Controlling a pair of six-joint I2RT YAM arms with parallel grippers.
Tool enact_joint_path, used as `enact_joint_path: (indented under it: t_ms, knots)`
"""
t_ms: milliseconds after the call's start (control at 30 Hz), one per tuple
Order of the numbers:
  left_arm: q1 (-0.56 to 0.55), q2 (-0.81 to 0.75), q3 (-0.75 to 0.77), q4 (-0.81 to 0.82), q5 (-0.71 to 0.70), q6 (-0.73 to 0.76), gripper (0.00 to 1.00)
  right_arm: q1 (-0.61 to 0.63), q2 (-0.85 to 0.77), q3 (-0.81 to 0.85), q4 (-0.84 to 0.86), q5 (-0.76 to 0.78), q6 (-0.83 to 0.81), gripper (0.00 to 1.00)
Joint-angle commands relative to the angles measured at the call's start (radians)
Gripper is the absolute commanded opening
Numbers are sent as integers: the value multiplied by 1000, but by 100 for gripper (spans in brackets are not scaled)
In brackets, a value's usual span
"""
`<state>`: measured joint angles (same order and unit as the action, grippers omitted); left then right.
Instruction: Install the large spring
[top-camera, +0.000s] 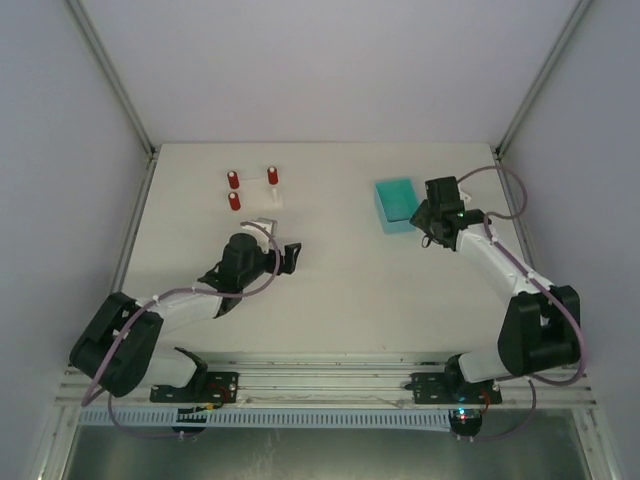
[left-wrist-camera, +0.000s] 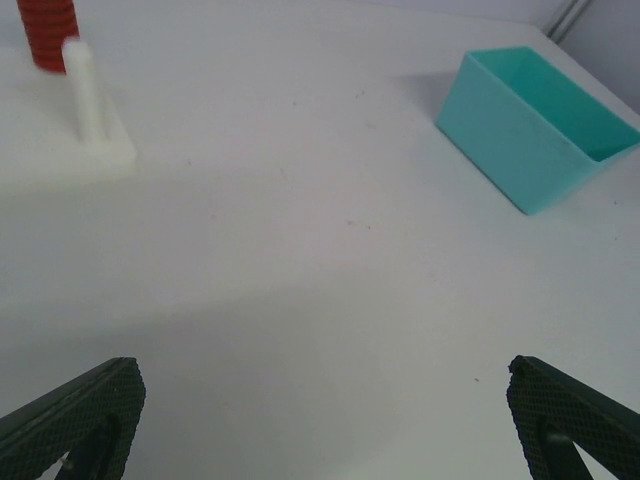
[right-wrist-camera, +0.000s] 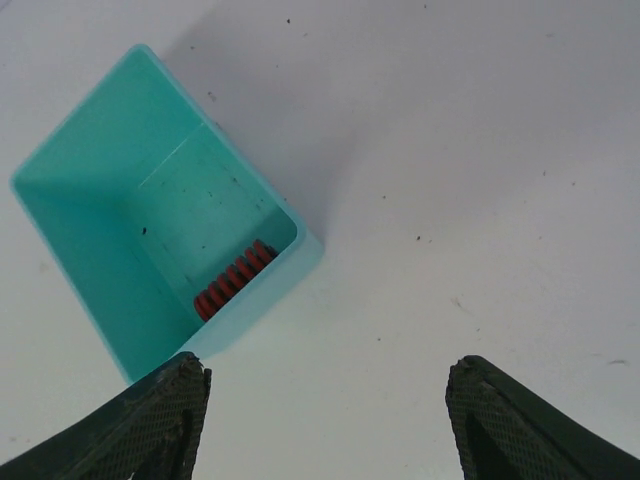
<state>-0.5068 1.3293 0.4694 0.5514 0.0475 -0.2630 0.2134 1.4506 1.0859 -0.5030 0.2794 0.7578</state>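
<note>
The right gripper (right-wrist-camera: 327, 395) hangs with its jaws apart and nothing between them. The red coil spring (right-wrist-camera: 235, 278) lies just ahead of the finger on the left of its wrist view, on the floor of the teal bin (right-wrist-camera: 90, 225), against the wall nearest the gripper. The left gripper (left-wrist-camera: 322, 400) stands wide and empty over the white table (left-wrist-camera: 300, 250), with a bare white peg (left-wrist-camera: 82, 85) on its base ahead to the left.

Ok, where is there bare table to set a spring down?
Bare: the stretch between the white post fixture and the teal bin, and the near strip right of the left hand. Crowded: around the red springs, and at the bin by the right hand.
</note>
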Motion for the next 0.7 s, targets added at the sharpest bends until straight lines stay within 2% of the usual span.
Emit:
enact_joint_path:
  t_ms: [0,67,167,267,400,567,667]
  knots:
    - [-12,54,43,-33,-10,-174,99,5,-61,-97,153,-23,81,68]
    - [-21,77,72,-74,47,-240,99,6,-108,-159,239,-73,90,69]
    - [-27,94,196,-320,83,-327,99,3,-147,-184,287,-156,103,70]
    - [-27,98,362,-581,100,-308,99,3,-115,-56,82,-169,126,70]
    - [-24,159,592,-832,83,-211,99,8,-37,29,-60,-145,182,71]
    - [-11,225,647,-861,97,-168,99,1,60,69,1,-164,223,72]
    - [9,245,681,-863,95,-137,99,1,157,151,-25,-179,222,67]
